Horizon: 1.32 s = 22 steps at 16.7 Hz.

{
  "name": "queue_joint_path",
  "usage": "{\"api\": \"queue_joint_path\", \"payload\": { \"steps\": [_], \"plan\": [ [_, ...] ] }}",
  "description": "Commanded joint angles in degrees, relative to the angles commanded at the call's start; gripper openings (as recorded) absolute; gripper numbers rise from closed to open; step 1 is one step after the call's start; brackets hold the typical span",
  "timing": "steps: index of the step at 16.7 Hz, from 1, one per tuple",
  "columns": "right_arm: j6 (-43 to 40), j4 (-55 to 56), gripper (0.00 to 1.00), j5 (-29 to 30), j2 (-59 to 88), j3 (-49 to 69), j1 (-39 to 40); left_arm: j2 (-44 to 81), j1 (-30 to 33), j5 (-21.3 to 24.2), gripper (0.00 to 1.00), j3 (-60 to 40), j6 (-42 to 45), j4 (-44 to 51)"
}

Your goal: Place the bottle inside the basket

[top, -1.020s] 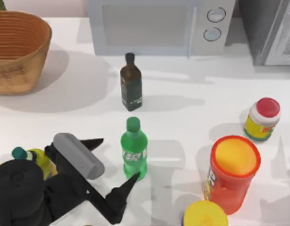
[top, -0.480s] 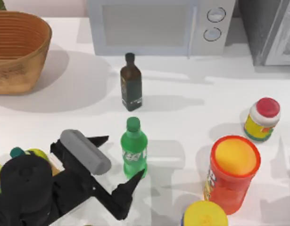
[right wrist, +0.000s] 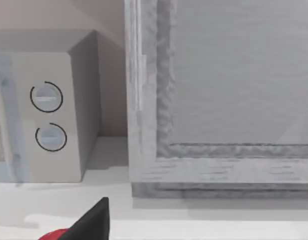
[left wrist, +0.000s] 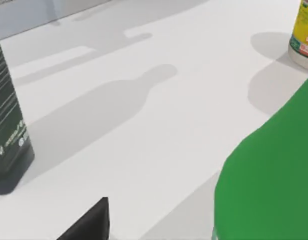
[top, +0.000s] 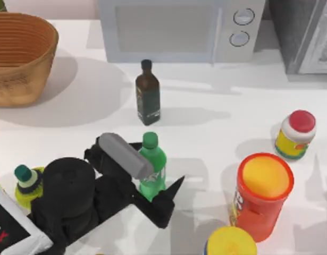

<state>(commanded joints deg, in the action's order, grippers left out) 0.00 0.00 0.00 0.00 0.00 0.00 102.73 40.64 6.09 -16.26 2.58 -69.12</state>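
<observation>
The bottle [top: 152, 166], small and bright green with a green cap, stands upright at the table's front centre. My left gripper [top: 159, 162] is open around it, one black finger on each side and apart from the plastic. In the left wrist view the bottle [left wrist: 269, 175] looms close, beside one black fingertip [left wrist: 88, 225]. The basket [top: 19, 58], wide woven wicker, sits at the far left back corner, well away from the bottle. In the right wrist view one black fingertip [right wrist: 91, 222] of my parked right arm points toward the back wall.
A dark olive bottle [top: 148, 95] stands just behind the green one, before a microwave [top: 179, 29]. An orange canister [top: 264, 194], a red-lidded yellow jar [top: 295, 135] and a yellow lid [top: 229, 241] crowd the right. A teal-capped yellow-green bottle [top: 26, 180] is under my left arm.
My left gripper has slid right and away from the front edge, so its open fingers now straddle the green bottle. The bottle has stayed put.
</observation>
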Motion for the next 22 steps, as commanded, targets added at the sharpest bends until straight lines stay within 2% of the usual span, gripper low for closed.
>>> {"api": "queue_joint_path", "payload": {
  "steps": [6,19,22],
  "plan": [
    [0.00,0.00,1.00,0.00,0.00,0.00,0.00,2.00,0.09,-0.05,1.00,-1.06,-0.02,-0.94],
    [0.00,0.00,1.00,0.00,0.00,0.00,0.00,2.00,0.09,-0.05,0.02,-1.06,-0.02,-0.94],
    [0.00,0.00,1.00,0.00,0.00,0.00,0.00,2.00,0.09,-0.05,0.00,-1.06,-0.02,-0.94]
  ]
}}
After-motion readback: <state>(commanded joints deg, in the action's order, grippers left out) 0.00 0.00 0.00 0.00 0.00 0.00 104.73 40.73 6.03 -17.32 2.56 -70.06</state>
